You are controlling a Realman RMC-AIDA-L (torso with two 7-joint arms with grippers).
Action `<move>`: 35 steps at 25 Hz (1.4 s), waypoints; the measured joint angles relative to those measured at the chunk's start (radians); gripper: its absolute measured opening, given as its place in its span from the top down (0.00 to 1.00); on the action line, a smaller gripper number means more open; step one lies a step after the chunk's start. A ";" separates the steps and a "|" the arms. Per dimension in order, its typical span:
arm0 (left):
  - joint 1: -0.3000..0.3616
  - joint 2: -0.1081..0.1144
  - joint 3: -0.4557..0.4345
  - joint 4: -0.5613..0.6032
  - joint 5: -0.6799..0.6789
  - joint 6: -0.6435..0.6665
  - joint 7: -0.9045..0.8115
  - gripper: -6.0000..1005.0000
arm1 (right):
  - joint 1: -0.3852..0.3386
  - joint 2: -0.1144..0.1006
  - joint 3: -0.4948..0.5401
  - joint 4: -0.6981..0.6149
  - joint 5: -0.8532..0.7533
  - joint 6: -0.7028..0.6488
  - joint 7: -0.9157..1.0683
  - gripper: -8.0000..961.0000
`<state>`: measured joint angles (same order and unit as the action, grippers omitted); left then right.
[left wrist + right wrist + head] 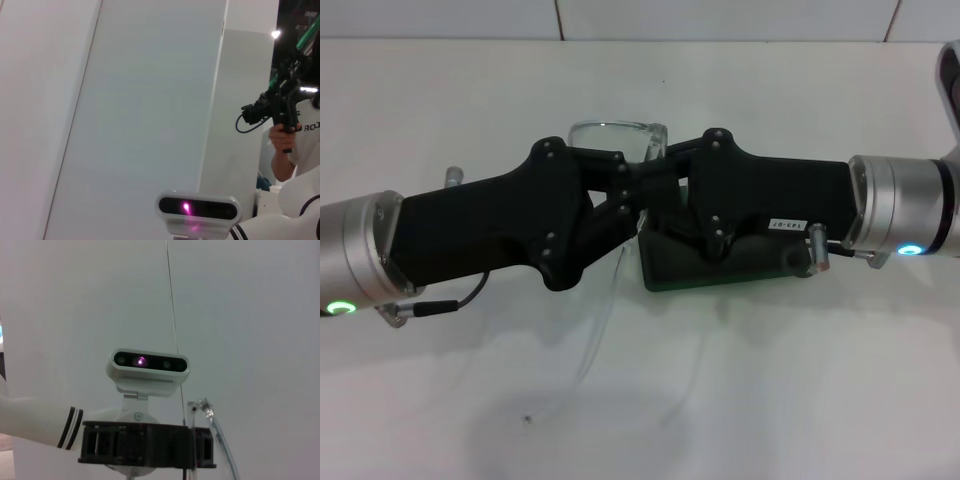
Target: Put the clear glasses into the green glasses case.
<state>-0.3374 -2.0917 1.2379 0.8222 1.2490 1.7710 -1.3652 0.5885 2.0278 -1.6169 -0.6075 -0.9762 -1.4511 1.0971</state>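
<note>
My two black grippers meet over the middle of the white tabletop (450, 90) in the head view, the left gripper (620, 195) reaching in from nine o'clock and the right gripper (655, 185) from three o'clock, their tips nearly touching. Between and just beyond them sits the fully transparent, colourless plastic pair of clear glasses (617, 132), its wraparound lens showing at twelve o'clock of the fingertips, while its long curved temple arms trail down toward six o'clock. Both sets of fingers are nearly closed, but I cannot tell whether just one or both have hold of the frame, because the linkages overlap there. The dark green hard rectangular glasses case (720, 270) lies flat on the table directly beneath my right gripper, mostly covered by it. From my right wrist, a clear temple tip shows beside my left arm's white wrist camera (148, 371); my left wrist faces pale wall panels (150, 100).
</note>
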 joint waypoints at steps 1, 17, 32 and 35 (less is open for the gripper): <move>0.000 0.000 0.001 0.000 0.000 0.000 0.000 0.93 | 0.000 0.000 0.000 0.000 0.003 -0.001 -0.001 0.88; 0.000 0.002 -0.003 -0.011 -0.008 0.006 0.000 0.93 | -0.003 0.000 0.001 0.001 0.011 -0.030 -0.004 0.88; 0.011 0.004 -0.006 -0.006 -0.024 0.014 0.000 0.93 | -0.051 0.000 0.103 0.003 0.029 -0.002 -0.065 0.88; 0.028 0.014 -0.046 0.016 -0.034 0.031 -0.002 0.93 | -0.065 -0.006 0.159 0.002 0.033 -0.023 -0.068 0.88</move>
<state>-0.3098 -2.0780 1.1918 0.8384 1.2155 1.8015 -1.3673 0.5232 2.0220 -1.4582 -0.6059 -0.9434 -1.4741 1.0287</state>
